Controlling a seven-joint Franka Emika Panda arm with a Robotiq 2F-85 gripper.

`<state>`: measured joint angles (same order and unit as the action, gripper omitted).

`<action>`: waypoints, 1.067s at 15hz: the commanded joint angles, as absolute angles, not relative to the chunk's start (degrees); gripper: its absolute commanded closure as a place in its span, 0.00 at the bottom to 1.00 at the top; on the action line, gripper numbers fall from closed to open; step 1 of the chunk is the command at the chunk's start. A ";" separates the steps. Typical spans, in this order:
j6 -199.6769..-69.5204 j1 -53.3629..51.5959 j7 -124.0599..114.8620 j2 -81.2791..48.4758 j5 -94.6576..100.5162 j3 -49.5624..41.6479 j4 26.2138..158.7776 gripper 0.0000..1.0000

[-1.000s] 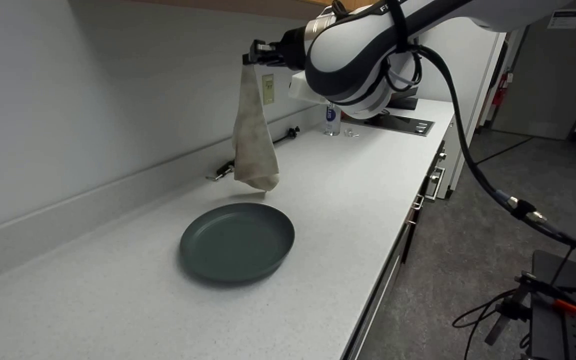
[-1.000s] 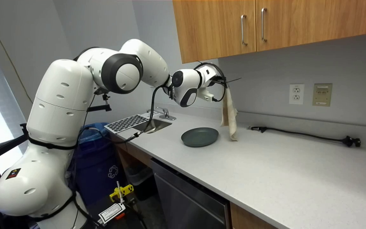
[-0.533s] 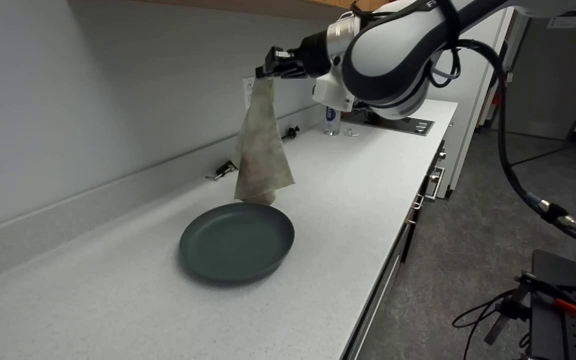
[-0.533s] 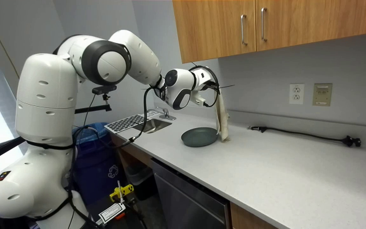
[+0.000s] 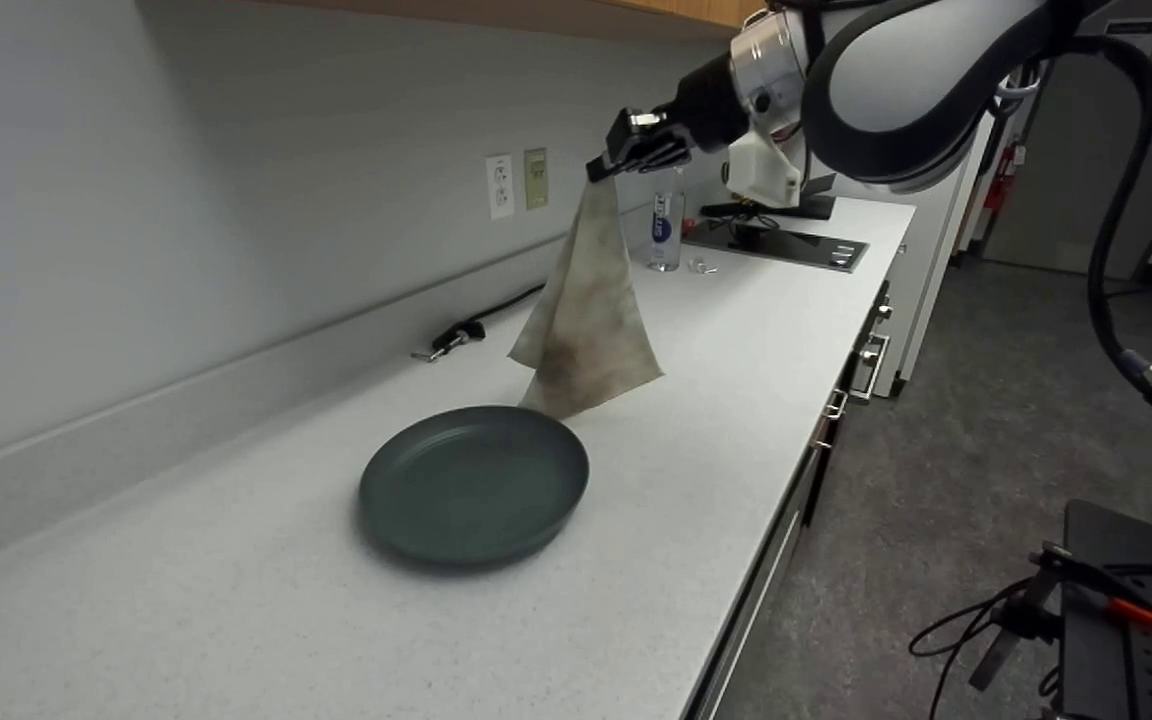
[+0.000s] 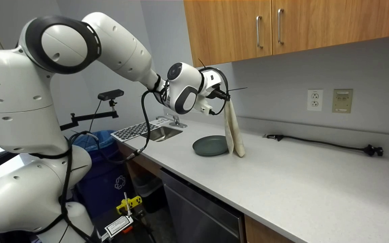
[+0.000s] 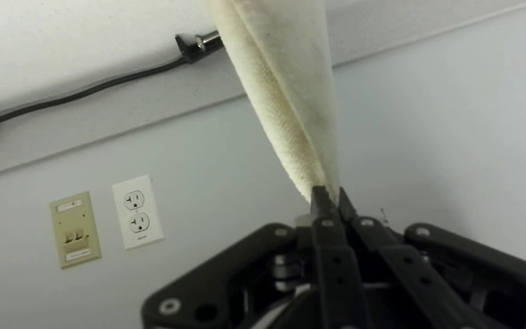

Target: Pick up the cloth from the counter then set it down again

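Note:
A cream cloth with brownish stains (image 5: 591,310) hangs from my gripper (image 5: 598,172) over the white counter (image 5: 696,470). The cloth (image 6: 234,133) and the gripper (image 6: 227,98) also show in the other exterior picture. In the wrist view the two fingertips (image 7: 332,198) are shut on the top end of the cloth (image 7: 286,77), which hangs down folded. The cloth's lower edge is close behind the rim of a dark green plate (image 5: 474,490). I cannot tell whether the lower edge touches the counter or the plate.
A black cable (image 6: 322,143) lies along the wall. A clear bottle (image 5: 666,230) and a cooktop (image 5: 786,245) are farther along the counter. A sink (image 6: 164,133) with a faucet (image 6: 177,120) lies at one end. Wooden cabinets (image 6: 228,30) hang above.
My gripper has carried the cloth sideways, rightward and slightly down in an exterior view, leftward and lower in another. The cloth has swung and spread. The plate has not moved.

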<state>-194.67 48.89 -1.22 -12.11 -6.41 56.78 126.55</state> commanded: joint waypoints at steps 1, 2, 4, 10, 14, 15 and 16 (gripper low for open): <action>-186.36 58.73 -3.50 -7.60 -4.76 65.02 126.14 1.00; -183.58 61.14 -2.73 -7.49 -5.21 67.59 125.28 1.00; -176.16 66.16 -0.87 -7.15 -6.94 73.02 123.07 1.00; -161.72 76.10 2.91 -4.75 -11.05 81.36 118.69 1.00; -160.14 83.77 4.65 -2.86 -12.93 88.29 115.99 1.00; -160.12 85.59 4.61 -2.64 -12.80 89.96 115.29 1.00; -160.03 87.25 4.20 -2.42 -12.17 91.48 114.63 1.00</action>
<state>-162.52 81.45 3.16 -5.73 -10.79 86.67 117.19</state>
